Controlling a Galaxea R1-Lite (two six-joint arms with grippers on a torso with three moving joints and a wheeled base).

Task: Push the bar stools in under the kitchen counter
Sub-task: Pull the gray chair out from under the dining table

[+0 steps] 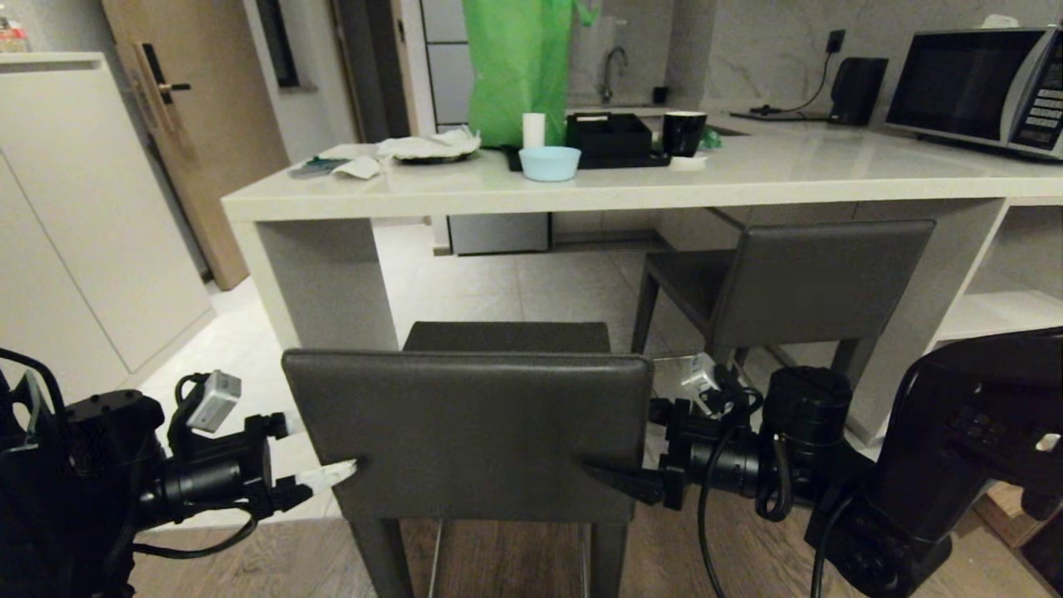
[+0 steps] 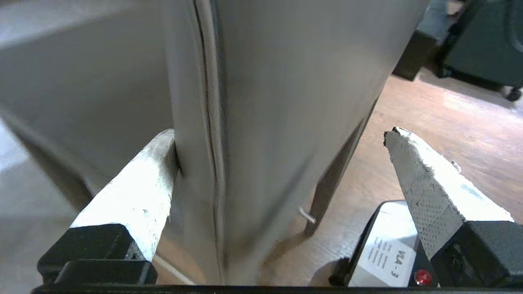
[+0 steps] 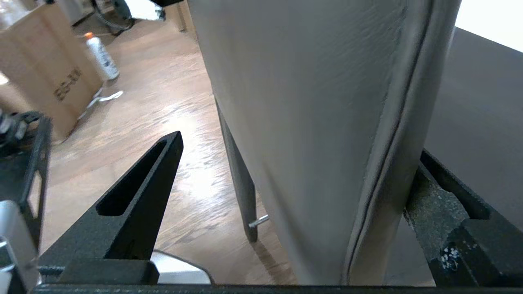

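Note:
The nearer of the bar stools [image 1: 465, 432] stands just in front of me, dark grey backrest toward me, its seat short of the kitchen counter [image 1: 747, 178]. The other bar stool [image 1: 822, 282] stands to the right with its seat under the slab. My left gripper [image 1: 320, 453] is open and straddles the backrest's left edge [image 2: 245, 102]; one white finger [image 2: 155, 171] rests against the seat side. My right gripper [image 1: 631, 444] is open and straddles the right edge [image 3: 327, 102], with one black finger [image 3: 433, 183] against the seat side and the other finger [image 3: 143, 183] standing free.
A tall white cabinet [image 1: 83, 216] stands at the left beside a wooden door. On the counter sit a blue bowl [image 1: 549, 163], a green bag [image 1: 519, 66], a black tray and a microwave [image 1: 980, 87]. A cardboard box [image 3: 45, 77] and a bottle [image 3: 102, 57] stand on the wood floor.

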